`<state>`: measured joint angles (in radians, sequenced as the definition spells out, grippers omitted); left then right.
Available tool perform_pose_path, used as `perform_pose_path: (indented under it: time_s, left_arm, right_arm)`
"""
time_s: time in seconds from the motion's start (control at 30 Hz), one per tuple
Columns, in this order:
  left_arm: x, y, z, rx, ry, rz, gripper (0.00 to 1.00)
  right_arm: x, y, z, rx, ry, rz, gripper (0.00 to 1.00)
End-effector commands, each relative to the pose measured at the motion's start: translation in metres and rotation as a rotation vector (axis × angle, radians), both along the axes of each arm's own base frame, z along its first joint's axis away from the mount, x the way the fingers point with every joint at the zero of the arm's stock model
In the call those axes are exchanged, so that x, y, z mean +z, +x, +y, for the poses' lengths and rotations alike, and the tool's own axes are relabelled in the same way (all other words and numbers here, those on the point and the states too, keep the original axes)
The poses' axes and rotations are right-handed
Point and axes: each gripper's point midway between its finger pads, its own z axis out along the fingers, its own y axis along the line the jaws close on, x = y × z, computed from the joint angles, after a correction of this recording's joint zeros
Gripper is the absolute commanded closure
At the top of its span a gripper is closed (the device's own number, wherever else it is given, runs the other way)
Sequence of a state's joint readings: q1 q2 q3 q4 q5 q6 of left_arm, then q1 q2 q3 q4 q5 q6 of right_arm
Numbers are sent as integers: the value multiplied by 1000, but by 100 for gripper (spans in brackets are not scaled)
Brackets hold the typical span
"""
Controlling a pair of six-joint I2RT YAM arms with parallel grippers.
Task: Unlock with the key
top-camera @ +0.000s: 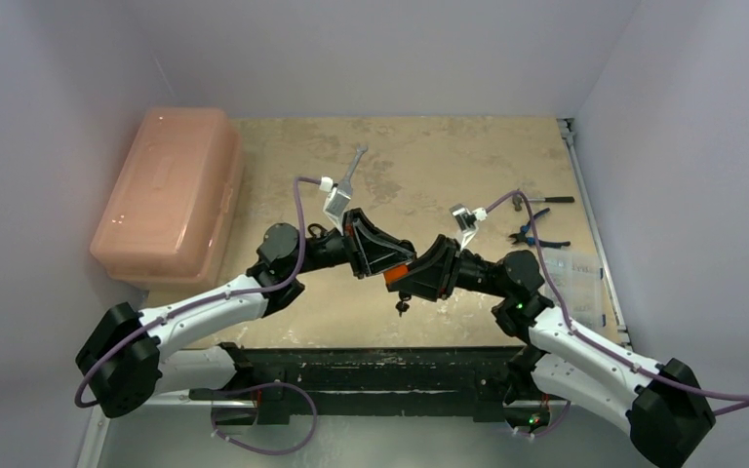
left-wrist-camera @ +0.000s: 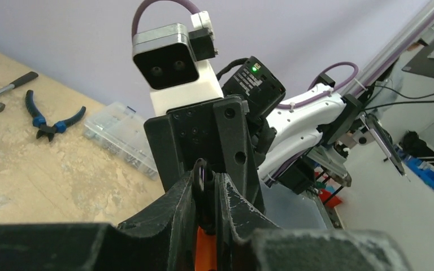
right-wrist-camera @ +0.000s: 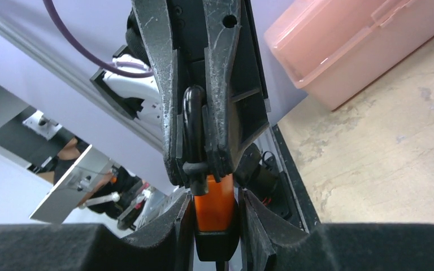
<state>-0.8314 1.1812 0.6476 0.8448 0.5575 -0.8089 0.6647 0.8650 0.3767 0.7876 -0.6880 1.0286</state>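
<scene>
Currently I see the padlock (right-wrist-camera: pixel 215 206) held above the worktop (top-camera: pixel 429 156), well right of the pink box (top-camera: pixel 171 195). Right fingers (right-wrist-camera: pixel 254 220) are clenched on its orange body. Left fingers (left-wrist-camera: pixel 234 206) clamp the shackle (right-wrist-camera: pixel 191 124). I cannot tell if the dark piece (top-camera: pixel 404 306) under it is the key.

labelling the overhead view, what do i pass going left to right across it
pink storage box → left wrist camera → padlock → right wrist camera → clear parts case. The left gripper and right gripper overlap at the padlock, and the hammer and pliers overlap the case, so they are left out.
</scene>
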Motion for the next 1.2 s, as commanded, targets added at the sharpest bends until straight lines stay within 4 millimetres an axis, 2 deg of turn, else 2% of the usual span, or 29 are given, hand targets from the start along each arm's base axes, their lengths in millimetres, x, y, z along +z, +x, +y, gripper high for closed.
perform_pose_path:
  time_s: [0.0,0.07,0.17,0.27,0.37,0.43,0.57,0.67,0.73,0.8,0.9,1.0,1.07,1.17]
  left_arm:
    - [29,-33,5,-121,-23,-207,85]
    - [28,-34,6,-124,-1,-217,83]
    - [29,-32,7,-99,24,-221,73]
    - [37,-30,11,-70,27,-218,53]
    - [45,-27,15,-32,40,-212,36]
    - [50,-23,21,17,59,-219,20]
    - [58,-11,34,129,122,-211,6]
    - [74,10,55,309,185,-197,2]
    - [72,24,78,446,269,-174,2]
    - [78,38,104,598,315,-167,2]
    - [76,54,143,791,414,-209,1]
    - [59,72,177,970,546,-211,1]
    - [41,83,194,1067,657,-215,1]
    - [-7,98,211,1163,828,-237,1]
  right_arm:
    - [32,1,-1,12,62,-33,100]
    - [35,-2,-1,23,65,-45,100]
    - [36,-3,-1,24,53,-60,100]
    - [34,-1,-1,10,17,-78,100]
    - [31,3,-3,-26,-35,-106,100]
    - [30,5,-6,-55,-63,-119,100]
    - [25,13,-11,-128,-104,-132,100]
    - [13,24,-15,-196,-134,-110,100]
    - [0,30,-17,-233,-149,-77,100]
    - [-12,40,-20,-287,-161,-33,100]
    - [-34,58,-22,-368,-205,55,100]
    - [-56,72,-19,-406,-255,144,100]
    - [-70,81,-16,-417,-273,199,100]
    - [-86,90,-10,-418,-274,258,100]
